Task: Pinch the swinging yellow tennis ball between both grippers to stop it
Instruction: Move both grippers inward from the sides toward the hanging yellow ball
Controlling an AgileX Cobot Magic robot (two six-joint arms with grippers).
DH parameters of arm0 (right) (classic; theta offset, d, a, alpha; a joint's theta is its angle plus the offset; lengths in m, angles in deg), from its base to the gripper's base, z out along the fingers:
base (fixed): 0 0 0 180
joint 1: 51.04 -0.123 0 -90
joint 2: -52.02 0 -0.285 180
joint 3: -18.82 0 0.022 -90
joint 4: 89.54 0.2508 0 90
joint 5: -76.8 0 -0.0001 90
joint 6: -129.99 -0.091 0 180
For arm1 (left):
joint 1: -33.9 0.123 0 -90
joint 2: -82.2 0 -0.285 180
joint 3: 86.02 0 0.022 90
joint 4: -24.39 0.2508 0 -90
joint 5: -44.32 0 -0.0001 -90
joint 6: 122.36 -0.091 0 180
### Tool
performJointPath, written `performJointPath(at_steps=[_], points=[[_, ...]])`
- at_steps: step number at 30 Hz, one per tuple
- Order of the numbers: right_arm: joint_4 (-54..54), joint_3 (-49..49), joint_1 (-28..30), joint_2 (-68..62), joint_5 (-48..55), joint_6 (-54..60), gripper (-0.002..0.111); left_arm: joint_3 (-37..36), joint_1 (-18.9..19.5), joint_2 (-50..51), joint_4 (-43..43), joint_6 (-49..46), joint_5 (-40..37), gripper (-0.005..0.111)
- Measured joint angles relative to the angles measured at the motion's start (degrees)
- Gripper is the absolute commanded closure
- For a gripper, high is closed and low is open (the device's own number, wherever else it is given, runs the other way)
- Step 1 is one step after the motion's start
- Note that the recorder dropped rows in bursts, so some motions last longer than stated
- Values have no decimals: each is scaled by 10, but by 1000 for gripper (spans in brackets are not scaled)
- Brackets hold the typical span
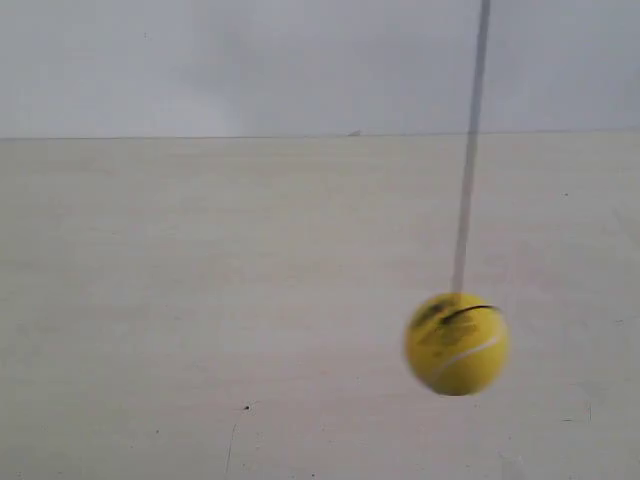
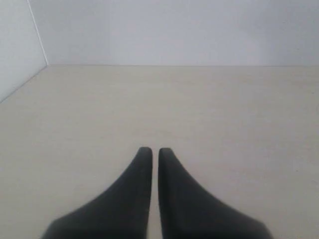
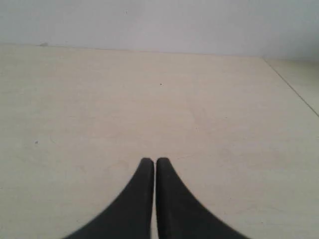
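Observation:
The yellow tennis ball (image 1: 456,343) hangs on a thin string (image 1: 470,150) in the exterior view, right of the middle, and looks blurred by motion. A white seam and black print show on it. Neither arm appears in that view. My left gripper (image 2: 151,150) is shut, its black wedge jaws nearly touching over the pale table, with nothing between them. My right gripper (image 3: 151,160) is shut too and holds nothing. The ball shows in neither wrist view.
A pale wooden table (image 1: 200,300) fills the lower part of each view, backed by a plain white wall (image 1: 250,60). A side wall (image 2: 17,45) meets the table in the left wrist view. A table seam (image 3: 294,89) runs in the right wrist view.

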Motion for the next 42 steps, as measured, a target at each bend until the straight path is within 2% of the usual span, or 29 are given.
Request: performJointPath(at_steps=[5, 13, 16, 20, 24, 27, 30, 34, 37, 42], points=[[0, 0, 0, 0, -37, 0, 108, 0, 0, 0, 25, -30, 35, 102], [0, 0, 0, 0, -191, -5, 108, 0, 0, 0, 13, -2, 219, 102], [0, 0, 0, 0, -253, -40, 108, 0, 0, 0, 11, 46, 308, 102], [0, 0, 0, 0, -315, -154, 108, 0, 0, 0, 10, 160, 418, 102], [0, 0, 0, 0, -341, -203, 108, 0, 0, 0, 19, 287, 446, 102], [1, -10, 0, 0, -344, -243, 108, 13, 0, 7, 70, 347, 448, 102], [-14, -31, 0, 0, -344, -278, 108, 39, 0, 39, 168, 432, 454, 102], [-97, -61, 0, -22, -345, -354, 108, 78, 0, 118, 312, 549, 498, 102], [-199, -70, 0, -60, -359, -441, 108, 103, 0, 186, 381, 579, 560, 102], [-371, -73, 0, -153, -468, -564, 108, 111, 0, 306, 417, 564, 657, 102]])
